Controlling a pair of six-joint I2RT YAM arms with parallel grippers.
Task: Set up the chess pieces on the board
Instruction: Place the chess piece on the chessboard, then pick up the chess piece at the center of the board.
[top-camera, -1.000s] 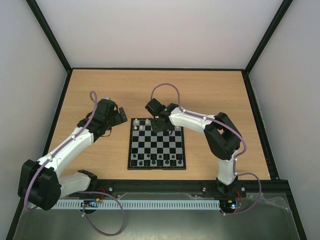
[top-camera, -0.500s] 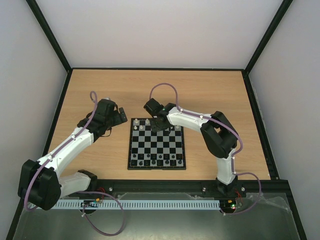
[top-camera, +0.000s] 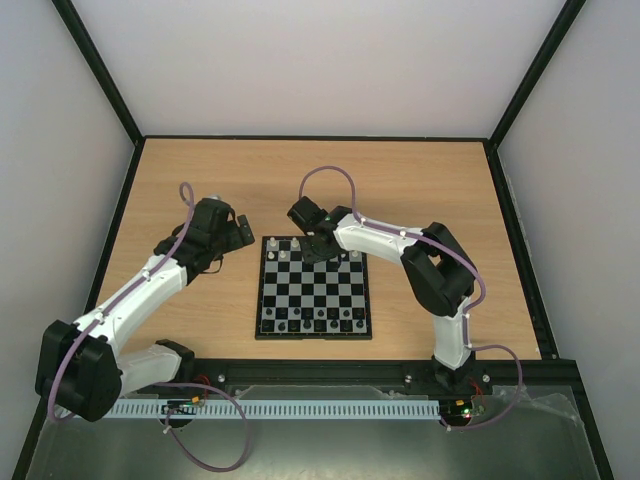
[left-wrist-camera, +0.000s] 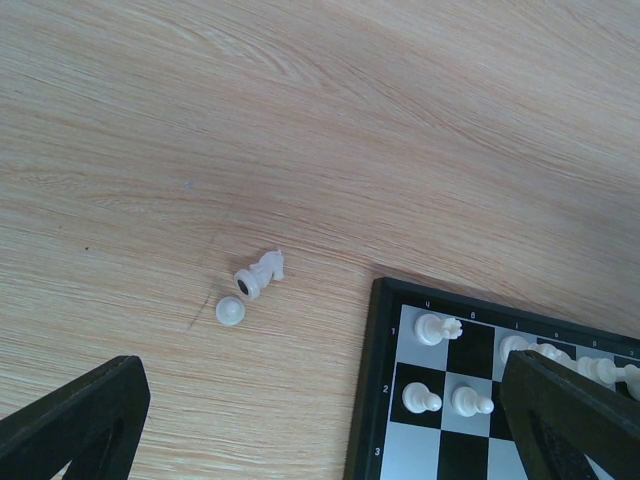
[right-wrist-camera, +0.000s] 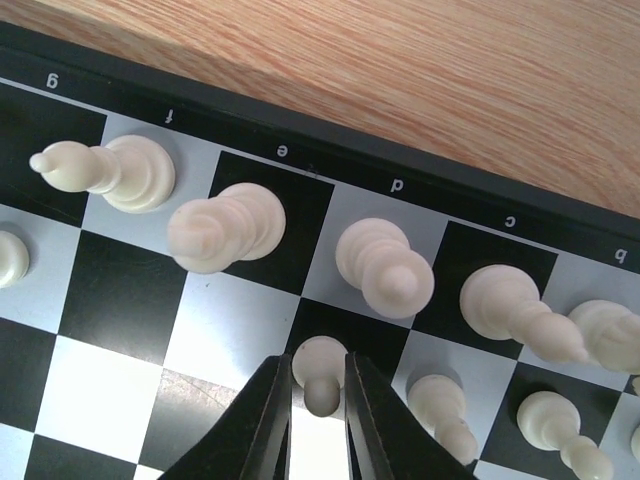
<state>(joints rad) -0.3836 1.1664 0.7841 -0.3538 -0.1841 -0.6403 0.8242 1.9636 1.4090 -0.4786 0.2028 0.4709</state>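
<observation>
The board (top-camera: 315, 290) lies mid-table, also in the left wrist view (left-wrist-camera: 380, 400) and the right wrist view (right-wrist-camera: 235, 335). White chess pieces (right-wrist-camera: 385, 265) stand along its far rows. My right gripper (top-camera: 318, 250) hovers over those rows; in the right wrist view its fingers (right-wrist-camera: 320, 395) are shut on a white pawn (right-wrist-camera: 322, 362) whose base is on a black square. My left gripper (top-camera: 238, 232) is open and empty left of the board's far corner (left-wrist-camera: 320, 440). A white knight (left-wrist-camera: 262, 272) lies on its side beside a white pawn (left-wrist-camera: 230, 311) on the table.
Black pieces (top-camera: 315, 318) stand along the board's near rows. A white rook (left-wrist-camera: 437, 328) and two pawns (left-wrist-camera: 421, 400) stand at the board's corner. Black frame rails border the wooden table (top-camera: 200, 180).
My right arm has shifted slightly, its gripper moving a little towards the board's far edge. The left arm has not moved.
</observation>
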